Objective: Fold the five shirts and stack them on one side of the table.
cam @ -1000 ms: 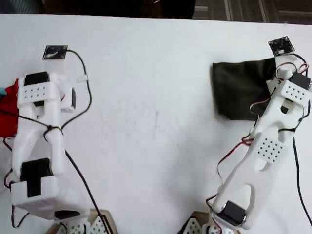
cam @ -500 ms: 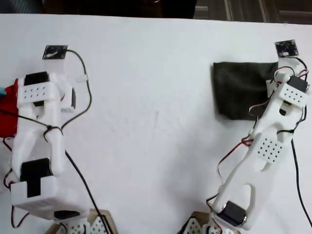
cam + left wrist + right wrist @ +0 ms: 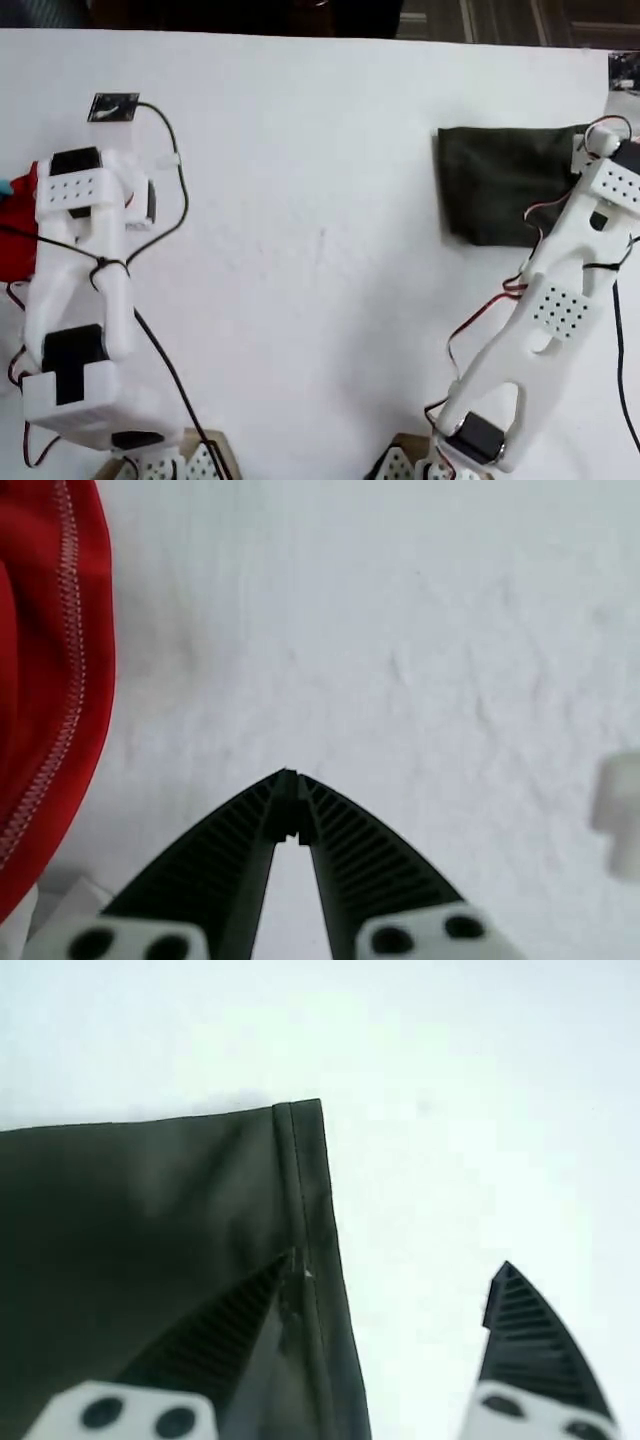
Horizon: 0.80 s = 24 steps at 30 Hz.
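A dark shirt [image 3: 495, 185] lies folded into a neat rectangle at about 2 o'clock on the white surface [image 3: 320, 150]. Over the last second the right arm [image 3: 560, 290] has swung outward toward 3 o'clock, uncovering more of the shirt. The shirt's far corner, which was slightly lifted, now lies flat. In the right wrist view the right hand [image 3: 400, 1265] is spread wide and holds nothing. One finger hangs over the shirt's stitched hem and the other over bare surface beside it. This looks like a release: the dark shirt seems folded and set down on its side of the surface, so another shirt probably comes next.

A red shirt [image 3: 20, 225] sits bunched at 9 o'clock, at the surface's edge and well apart from the dark one. The left arm [image 3: 80, 260] has not moved and rests just beside it. The left hand [image 3: 292, 778] is closed tip to tip and empty, over bare surface next to the red cloth.

A black cable [image 3: 175, 170] loops off the left arm at 10 o'clock. The left arm partly covers the red shirt and may hinder a reach for it.
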Each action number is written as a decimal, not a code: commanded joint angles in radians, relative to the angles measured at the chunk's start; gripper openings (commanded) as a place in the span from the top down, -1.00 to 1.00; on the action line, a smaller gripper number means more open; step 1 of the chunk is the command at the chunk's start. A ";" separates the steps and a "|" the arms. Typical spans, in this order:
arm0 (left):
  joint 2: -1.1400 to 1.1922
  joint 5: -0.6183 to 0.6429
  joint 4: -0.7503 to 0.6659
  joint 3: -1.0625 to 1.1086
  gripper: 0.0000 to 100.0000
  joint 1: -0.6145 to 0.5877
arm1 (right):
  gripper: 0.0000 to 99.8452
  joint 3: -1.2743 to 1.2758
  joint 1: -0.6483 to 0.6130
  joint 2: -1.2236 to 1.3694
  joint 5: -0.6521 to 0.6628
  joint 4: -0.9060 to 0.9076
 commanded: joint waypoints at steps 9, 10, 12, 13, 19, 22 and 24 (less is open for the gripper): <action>-0.388 -0.080 0.183 -0.091 0.94 -0.083 | 0.42 -0.018 -0.145 -0.354 -0.009 0.361; -0.413 -0.098 0.187 -0.091 0.94 -0.114 | 0.42 -0.018 -0.156 -0.375 -0.009 0.386; -0.445 -0.126 0.187 -0.090 0.94 -0.184 | 0.42 -0.018 -0.182 -0.414 -0.009 0.427; -0.448 -0.138 0.187 -0.090 0.93 -0.224 | 0.42 -0.018 -0.194 -0.432 -0.009 0.449; -0.367 -0.224 0.175 -0.128 0.53 -0.446 | 0.42 -0.015 -0.283 -0.532 -0.009 0.582; -0.272 -0.241 0.175 -0.236 0.49 -0.548 | 0.42 0.017 -0.300 -0.602 -0.044 0.588; -0.184 -0.241 0.180 -0.334 0.50 -0.600 | 0.42 0.069 -0.308 -0.670 -0.068 0.588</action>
